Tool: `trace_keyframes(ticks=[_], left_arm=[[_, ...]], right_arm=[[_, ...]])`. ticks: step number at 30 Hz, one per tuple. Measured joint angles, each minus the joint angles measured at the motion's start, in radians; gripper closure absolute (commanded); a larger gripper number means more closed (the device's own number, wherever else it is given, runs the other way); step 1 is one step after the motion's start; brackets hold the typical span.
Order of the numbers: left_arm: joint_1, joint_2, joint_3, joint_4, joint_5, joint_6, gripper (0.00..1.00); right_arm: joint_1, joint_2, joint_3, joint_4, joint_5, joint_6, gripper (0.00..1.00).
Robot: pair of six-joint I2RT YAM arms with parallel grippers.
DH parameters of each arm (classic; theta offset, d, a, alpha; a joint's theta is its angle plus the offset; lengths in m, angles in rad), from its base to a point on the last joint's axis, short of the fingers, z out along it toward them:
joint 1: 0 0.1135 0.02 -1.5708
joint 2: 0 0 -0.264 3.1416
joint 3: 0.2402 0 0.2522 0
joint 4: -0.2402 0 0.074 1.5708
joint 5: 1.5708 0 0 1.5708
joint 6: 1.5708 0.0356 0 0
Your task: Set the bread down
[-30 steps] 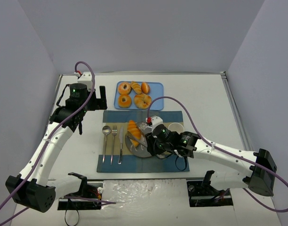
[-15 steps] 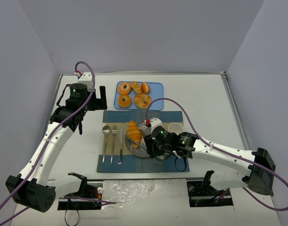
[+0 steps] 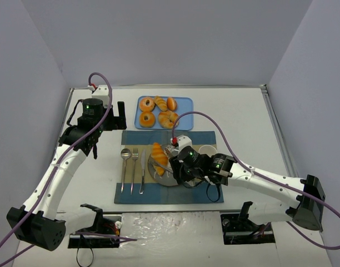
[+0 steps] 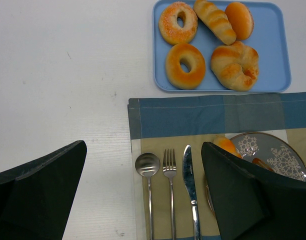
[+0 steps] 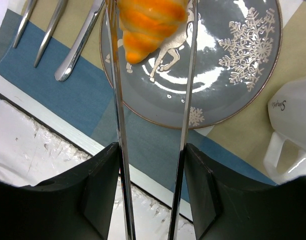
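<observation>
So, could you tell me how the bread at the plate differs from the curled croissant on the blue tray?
The bread is straight and tapered; the curled croissant bends into a horseshoe. The bread sits between the arms of the tongs in the right gripper over the grey plate; the curled croissant lies free on the blue tray. Both are ridged and golden-orange.

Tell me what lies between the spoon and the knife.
Only a fork, parallel to the spoon and knife; the left wrist view shows it.

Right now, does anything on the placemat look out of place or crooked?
Only the bread, at the tips of the tongs in the right gripper, looks off: it sits skewed over the left rim of the plate, not its middle. The cutlery lies straight.
</observation>
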Motion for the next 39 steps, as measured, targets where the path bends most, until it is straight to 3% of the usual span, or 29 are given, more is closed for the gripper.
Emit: trace_keyframes(ticks=[9, 13, 20, 28, 39], left_arm=[[0.0, 0.0, 0.0, 0.0, 0.0, 0.0, 0.03], [0.0, 0.0, 0.0, -0.001, 0.0, 0.0, 0.03], [0.0, 0.0, 0.002, -0.001, 0.0, 0.0, 0.03], [0.0, 0.0, 0.002, -0.001, 0.003, 0.0, 0.03], [0.0, -0.001, 0.002, -0.001, 0.003, 0.0, 0.03]], right_arm=[[-0.005, -0.003, 0.105, -0.058, 0.073, -0.011, 0.5], [-0.071, -0.002, 0.187, -0.068, 0.094, -0.036, 0.5], [-0.313, 0.039, 0.333, -0.078, 0.126, -0.097, 0.5], [-0.621, 0.225, 0.519, -0.06, 0.169, -0.151, 0.5], [-0.919, 0.491, 0.569, 0.03, 0.175, -0.166, 0.51]])
